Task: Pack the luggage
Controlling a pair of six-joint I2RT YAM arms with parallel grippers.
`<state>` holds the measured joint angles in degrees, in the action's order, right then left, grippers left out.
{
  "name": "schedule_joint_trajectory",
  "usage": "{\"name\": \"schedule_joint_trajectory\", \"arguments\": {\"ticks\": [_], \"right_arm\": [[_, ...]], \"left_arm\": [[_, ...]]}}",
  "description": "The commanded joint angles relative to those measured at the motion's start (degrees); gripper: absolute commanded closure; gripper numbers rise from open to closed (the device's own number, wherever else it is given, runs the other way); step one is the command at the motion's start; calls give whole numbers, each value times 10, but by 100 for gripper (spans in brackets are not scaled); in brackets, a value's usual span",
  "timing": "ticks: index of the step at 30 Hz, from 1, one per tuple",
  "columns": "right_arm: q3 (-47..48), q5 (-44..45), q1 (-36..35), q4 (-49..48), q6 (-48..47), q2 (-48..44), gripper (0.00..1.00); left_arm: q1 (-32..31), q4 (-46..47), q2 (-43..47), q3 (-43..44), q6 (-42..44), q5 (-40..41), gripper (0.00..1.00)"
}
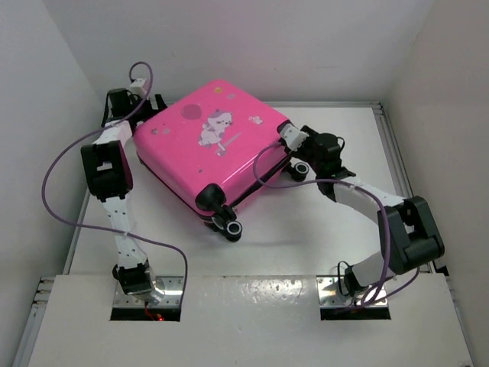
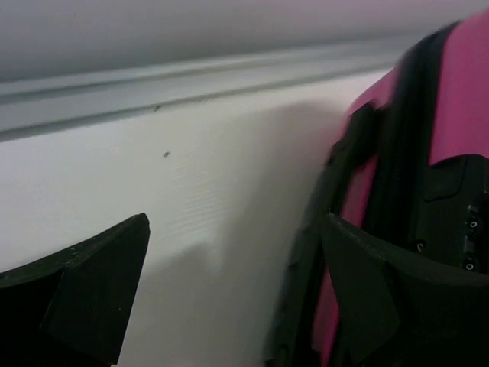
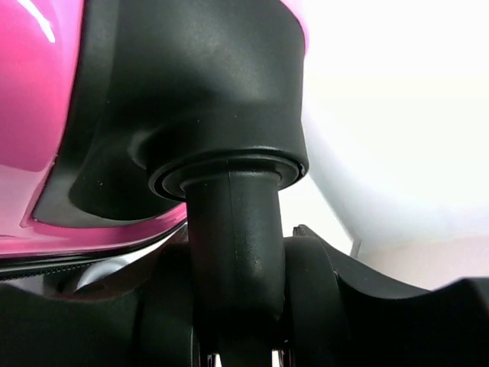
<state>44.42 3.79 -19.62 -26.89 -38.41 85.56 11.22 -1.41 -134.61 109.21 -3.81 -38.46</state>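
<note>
Left pincer (image 2: 235, 229) stands released, its two dark fingers (image 2: 84, 290) spread wide over bare white surface (image 2: 191, 176). The right finger is close at the black-trimmed side of the luggage (image 1: 210, 149), and I cannot tell whether it touches. Its arm reaches from the near edge to the case's far-left corner, elbow bent outward. Right pincer (image 1: 290, 138) sits at the case's right-hand corner, just above a black wheel (image 1: 302, 167). Its wrist view is filled by a caster stem (image 3: 233, 252) and housing, and it is clenched on the stem. Pink and closed, the luggage lies flat and diagonal mid-surface, printed shell up, another wheel (image 1: 231, 228) toward the near edge. White walls (image 1: 46, 92) close in left, back and right, with bare surface to the right of the case. Purple cables (image 1: 44, 183) loop off both arms.
</note>
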Motion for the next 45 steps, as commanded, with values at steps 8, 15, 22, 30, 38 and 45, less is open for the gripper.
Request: {"name": "schedule_joint_trajectory", "arguments": {"ticks": [8,15,22,30,38,45], "right_arm": [[153,-210,-97,-420,-48,79,100],[96,-164,-77,-425,-60,89,100],[22,-103,-39,-415,-69,94,100],[17,-70,7,-395,-49,142,97],[28,-68,15,-421,-33,174,65],[-9,-78,17,-346,8,89,33]], "left_arm": [[-37,405,55,-46,-422,-283,2],[-43,176,42,11,-271,-245,2],[-54,103,30,34,-216,-167,0],[-48,44,48,18,-156,-37,0],[-28,21,86,-27,-132,-19,0],[-16,21,109,-67,-131,42,0]]}}
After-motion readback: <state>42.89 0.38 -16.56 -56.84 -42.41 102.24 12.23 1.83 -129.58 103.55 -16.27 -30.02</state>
